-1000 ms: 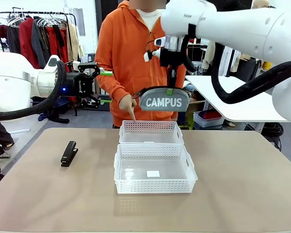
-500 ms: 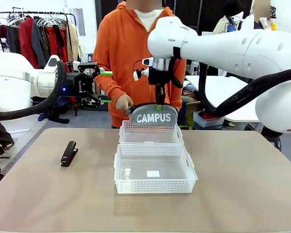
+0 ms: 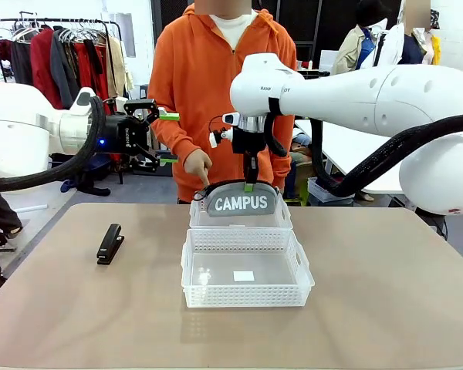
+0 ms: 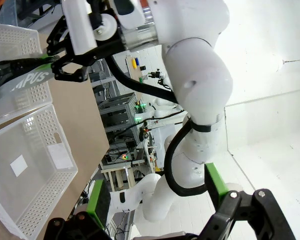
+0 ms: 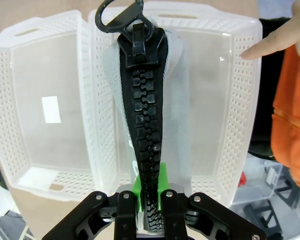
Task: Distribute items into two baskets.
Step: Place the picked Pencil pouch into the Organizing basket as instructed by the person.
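My right gripper [image 3: 248, 185] is shut on the top edge of the grey "CAMPUS" pouch [image 3: 241, 203], which hangs upright over the far basket [image 3: 239, 221], its lower edge at about rim height. In the right wrist view the pouch's black zipper [image 5: 142, 125] runs up from the gripper [image 5: 150, 194], with the far basket [image 5: 230, 125] beneath it and the near basket [image 5: 20, 110] beside. The near basket [image 3: 247, 293] holds only a white label. The black stapler [image 3: 109, 243] lies on the table at the left. My left gripper [image 3: 170, 139] hangs open and empty in the air, well above the stapler.
A person in an orange hoodie stands at the far side, one hand [image 3: 198, 165] pointing down at the far basket's left corner. The fingertip [image 5: 255, 50] shows over that basket's rim. The tan table [image 3: 386, 293] has bare room on both sides of the baskets.
My right gripper has carried the pouch leftward and down, from high at the right of the far basket to just over it. The left arm and stapler have stayed put.
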`<state>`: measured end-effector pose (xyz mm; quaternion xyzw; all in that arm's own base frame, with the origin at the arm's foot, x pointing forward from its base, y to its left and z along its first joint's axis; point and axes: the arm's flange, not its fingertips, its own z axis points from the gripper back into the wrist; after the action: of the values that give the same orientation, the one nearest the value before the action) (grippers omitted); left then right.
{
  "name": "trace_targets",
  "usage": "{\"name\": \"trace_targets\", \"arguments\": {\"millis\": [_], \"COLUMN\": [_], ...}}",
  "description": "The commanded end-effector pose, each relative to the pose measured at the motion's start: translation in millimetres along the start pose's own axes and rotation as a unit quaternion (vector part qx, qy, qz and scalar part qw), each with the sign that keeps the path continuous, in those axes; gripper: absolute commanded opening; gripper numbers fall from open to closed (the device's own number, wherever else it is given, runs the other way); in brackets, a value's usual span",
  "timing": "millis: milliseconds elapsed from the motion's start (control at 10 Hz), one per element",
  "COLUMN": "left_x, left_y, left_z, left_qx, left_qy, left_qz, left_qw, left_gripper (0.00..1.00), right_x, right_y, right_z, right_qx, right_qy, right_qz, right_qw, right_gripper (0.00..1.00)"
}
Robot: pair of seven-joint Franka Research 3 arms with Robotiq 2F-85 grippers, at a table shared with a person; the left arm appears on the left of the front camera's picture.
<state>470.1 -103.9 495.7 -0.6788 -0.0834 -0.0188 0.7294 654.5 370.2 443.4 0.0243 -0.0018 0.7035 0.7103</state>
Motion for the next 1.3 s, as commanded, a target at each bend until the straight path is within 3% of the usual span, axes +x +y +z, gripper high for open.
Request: {"name": "trace_targets", "arguments": {"millis": [0,1100,1200], "left_x": [-0.3,-0.3,-0.3], "left_y": [-2.2,-2.2,-2.2], "left_z": [0.8,0.8,0.8], "left_qx": [-0.002,-0.002,-0.002], "left_qy": [0.000,0.000,0.000], "left_qz": [-0.001,-0.001,-0.001], "left_qw": [1.000,1.000,1.000], "left_gripper": [1.00,1.00,1.00], "right_x": [-13.2,-41.2,-40.6], "right_y": [5.3,1.5,0.2], "right_z": [-15.6,-68.9,-69.5], "right_qx": [-0.011,0.020,0.016], "right_qy": [0.006,0.021,0.017], "right_qz": [0.010,-0.015,-0.030], "right_qw": [1.000,0.999,0.999], "right_gripper": [0.00,0.00,0.09]}}
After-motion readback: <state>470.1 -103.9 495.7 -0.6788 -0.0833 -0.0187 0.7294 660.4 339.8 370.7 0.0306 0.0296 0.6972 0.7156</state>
